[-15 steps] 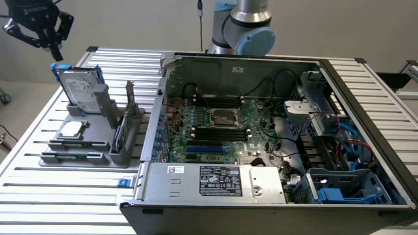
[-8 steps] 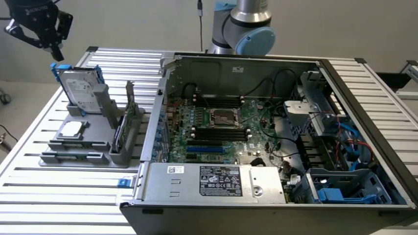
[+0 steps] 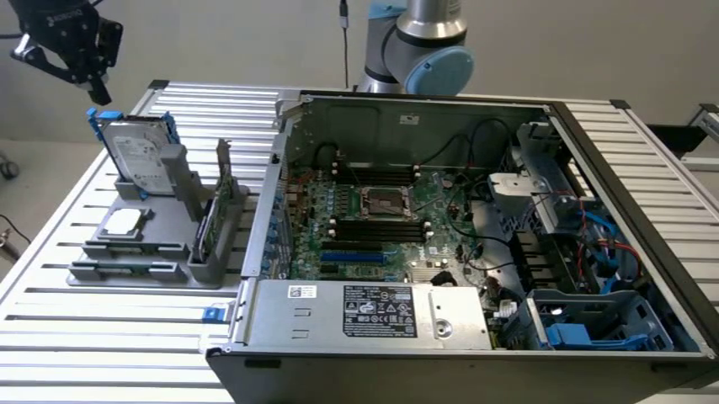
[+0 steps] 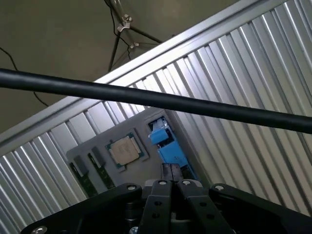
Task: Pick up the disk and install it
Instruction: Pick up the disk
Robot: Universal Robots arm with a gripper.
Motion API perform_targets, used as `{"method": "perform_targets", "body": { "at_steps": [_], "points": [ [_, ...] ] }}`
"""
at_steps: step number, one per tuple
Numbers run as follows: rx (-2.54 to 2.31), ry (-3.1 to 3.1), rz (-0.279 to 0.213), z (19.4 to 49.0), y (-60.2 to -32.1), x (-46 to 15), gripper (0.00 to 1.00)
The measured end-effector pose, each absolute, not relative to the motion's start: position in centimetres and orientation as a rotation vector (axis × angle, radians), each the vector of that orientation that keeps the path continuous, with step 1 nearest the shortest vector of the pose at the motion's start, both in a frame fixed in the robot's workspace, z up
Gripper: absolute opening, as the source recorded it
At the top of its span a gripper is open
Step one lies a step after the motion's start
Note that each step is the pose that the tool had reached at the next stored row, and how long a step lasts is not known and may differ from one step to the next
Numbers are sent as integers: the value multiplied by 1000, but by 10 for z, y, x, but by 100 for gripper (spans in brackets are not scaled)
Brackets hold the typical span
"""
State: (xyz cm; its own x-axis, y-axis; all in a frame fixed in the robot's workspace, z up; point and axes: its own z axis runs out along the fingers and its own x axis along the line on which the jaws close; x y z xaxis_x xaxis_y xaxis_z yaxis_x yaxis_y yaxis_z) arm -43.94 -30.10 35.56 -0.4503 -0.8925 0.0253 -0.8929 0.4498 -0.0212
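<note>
Now your gripper hangs at the upper left of the exterior view, fingers pinched together and holding nothing, just above the disk, which stands upright in the grey holder beside the open computer case

Silver arm with pale blue joint cap; black hand, silver screws, black cable.

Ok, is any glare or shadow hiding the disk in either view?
Exterior view: even light, no glare on the disk, its label plain. Wrist view: a black cable crosses the picture without covering the disk; the table slats carry a soft sheen.
</note>
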Motion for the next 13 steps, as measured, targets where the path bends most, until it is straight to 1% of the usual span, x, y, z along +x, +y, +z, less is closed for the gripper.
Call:
{"method": "perform_targets", "body": {
  "at_steps": [13],
  "points": [
    [1927, -2478, 39, 355, -301, -439, 11]
  ]
}}
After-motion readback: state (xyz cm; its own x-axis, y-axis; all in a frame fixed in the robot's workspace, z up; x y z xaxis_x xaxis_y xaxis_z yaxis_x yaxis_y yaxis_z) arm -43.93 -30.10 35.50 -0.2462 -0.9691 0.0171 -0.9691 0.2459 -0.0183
